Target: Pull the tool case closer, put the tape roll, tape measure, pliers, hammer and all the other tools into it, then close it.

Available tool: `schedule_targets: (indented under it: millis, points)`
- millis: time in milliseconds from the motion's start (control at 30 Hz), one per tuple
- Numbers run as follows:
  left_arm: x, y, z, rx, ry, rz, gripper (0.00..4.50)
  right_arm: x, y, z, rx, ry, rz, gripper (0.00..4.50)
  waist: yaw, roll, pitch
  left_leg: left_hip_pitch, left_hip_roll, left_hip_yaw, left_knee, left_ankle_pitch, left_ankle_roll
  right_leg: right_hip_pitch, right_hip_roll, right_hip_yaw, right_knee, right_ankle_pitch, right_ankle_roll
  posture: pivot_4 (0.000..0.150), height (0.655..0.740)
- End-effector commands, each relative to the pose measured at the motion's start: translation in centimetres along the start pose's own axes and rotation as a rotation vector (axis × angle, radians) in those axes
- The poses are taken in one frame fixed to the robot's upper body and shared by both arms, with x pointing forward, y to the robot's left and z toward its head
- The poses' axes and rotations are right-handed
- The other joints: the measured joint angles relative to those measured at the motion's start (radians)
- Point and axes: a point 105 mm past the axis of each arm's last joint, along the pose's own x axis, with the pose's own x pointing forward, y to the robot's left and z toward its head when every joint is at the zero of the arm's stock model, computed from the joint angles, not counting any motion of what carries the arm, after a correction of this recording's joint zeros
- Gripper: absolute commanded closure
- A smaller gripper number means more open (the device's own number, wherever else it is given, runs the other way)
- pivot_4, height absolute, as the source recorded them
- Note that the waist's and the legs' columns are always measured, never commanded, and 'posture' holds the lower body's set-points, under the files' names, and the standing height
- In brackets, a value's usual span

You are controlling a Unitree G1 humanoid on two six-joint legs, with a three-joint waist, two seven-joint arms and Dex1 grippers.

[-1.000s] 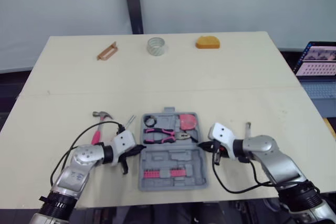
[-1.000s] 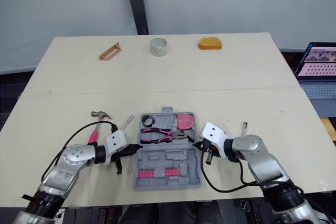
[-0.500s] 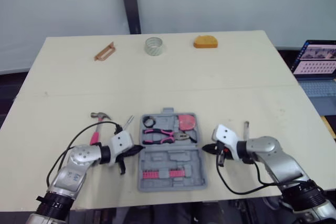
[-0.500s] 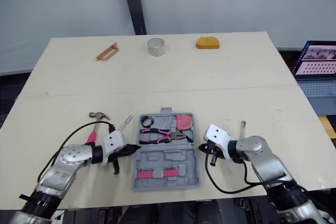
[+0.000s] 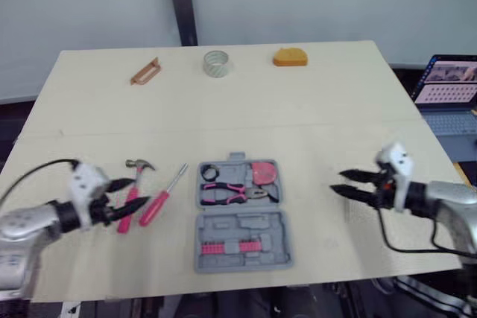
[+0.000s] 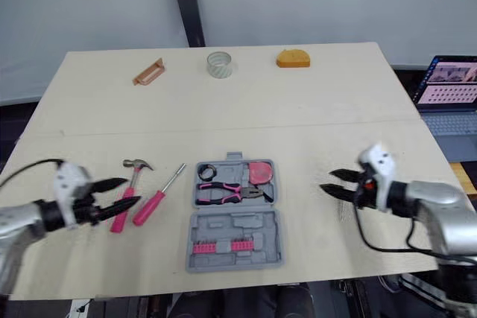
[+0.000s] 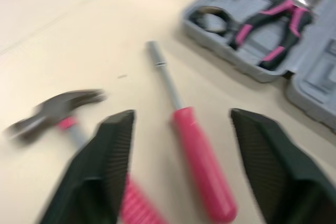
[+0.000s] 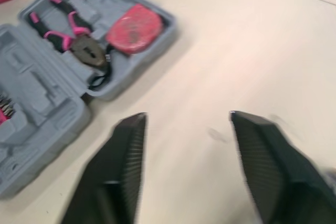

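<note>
The tool case (image 6: 235,217) lies open at the lower centre of the head views, close to the near edge of the table (image 6: 313,117), so the pulling step looks done. In its upper half sit the pliers (image 6: 227,193), the red tape measure (image 6: 261,172) and a small black ring (image 6: 207,171); a row of red bits (image 6: 221,246) fills a slot in the lower half.

To the left of the case, on bare table, lie the hammer (image 6: 128,188) and the pink-handled screwdriver (image 6: 158,197), side by side and apart from the case. Along the top edge of the table, well away from everything else, are the clear tape roll (image 6: 219,64), an orange object (image 6: 292,58) and a brown bracket-like piece (image 6: 147,74), too small to name.

The left gripper (image 6: 131,191) hovers at the lower left with its jaws spread and nothing in them, right at the hammer and screwdriver handles. The right gripper (image 6: 326,180) hangs to the right of the case, jaws likewise released and empty, over a thin grey tool on the table.

By my reckoning the job is roughly half done: the hammer, the screwdriver, the thin grey tool and the three far items are yet to go in, and the lid is not yet shut
</note>
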Motion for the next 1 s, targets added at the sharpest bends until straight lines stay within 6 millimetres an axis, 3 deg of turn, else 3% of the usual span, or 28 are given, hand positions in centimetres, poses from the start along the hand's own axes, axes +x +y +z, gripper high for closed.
schedule_targets:
  millis: [33, 167, 300, 400, 700, 1000]
  points:
    - [-3.6, 1.9, -0.3, -0.049, 0.003, 0.132, 0.00, -3.3, -2.7, -1.0, 0.059, -0.020, -0.110, 0.07, 0.000, 0.000, 0.000, 0.000, 0.000, 0.000, 0.000, 0.000, 0.000, 0.000, 0.000, 0.000, 0.000, 0.000, 0.000, 0.150, 0.7400]
    - [-7.6, 4.4, -2.8, -0.121, 0.020, 0.321, 0.00, -5.6, -5.2, -2.6, 0.105, -0.021, -0.243, 0.07, -0.003, 0.000, 0.002, 0.000, 0.000, 0.001, 0.000, 0.000, 0.000, 0.000, 0.000, 0.000, 0.000, 0.000, 0.000, 0.150, 0.7400]
    - [-11.0, 6.9, -5.5, -0.184, -0.002, 0.505, 0.00, -6.7, -6.8, -4.1, 0.139, -0.021, -0.340, 0.07, -0.008, 0.001, 0.002, 0.001, 0.000, 0.002, 0.000, 0.000, 0.000, 0.000, 0.000, 0.001, 0.000, 0.000, 0.000, 0.150, 0.7400]
    - [-12.3, 7.6, -7.2, -0.200, 0.007, 0.584, 0.00, -7.4, -7.7, -4.9, 0.163, -0.033, -0.394, 0.07, -0.012, 0.001, 0.002, 0.001, 0.000, 0.002, -0.001, 0.000, 0.000, -0.001, 0.000, 0.001, 0.000, 0.000, 0.000, 0.150, 0.7400]
    - [-12.2, 7.7, -9.1, -0.211, 0.006, 0.637, 0.00, -7.7, -8.1, -5.7, 0.169, -0.048, -0.445, 0.07, -0.018, 0.001, 0.002, 0.001, 0.000, 0.002, -0.001, 0.000, 0.000, -0.001, 0.000, 0.001, 0.001, 0.000, 0.000, 0.150, 0.7400]
    - [-10.7, 7.9, -8.2, -0.188, -0.039, 0.610, 0.00, -7.5, -8.9, -4.2, 0.140, -0.145, -0.501, 0.07, -0.029, 0.001, 0.003, 0.001, 0.000, 0.002, -0.001, 0.000, 0.000, -0.001, 0.000, 0.001, 0.001, 0.000, 0.000, 0.150, 0.7400]
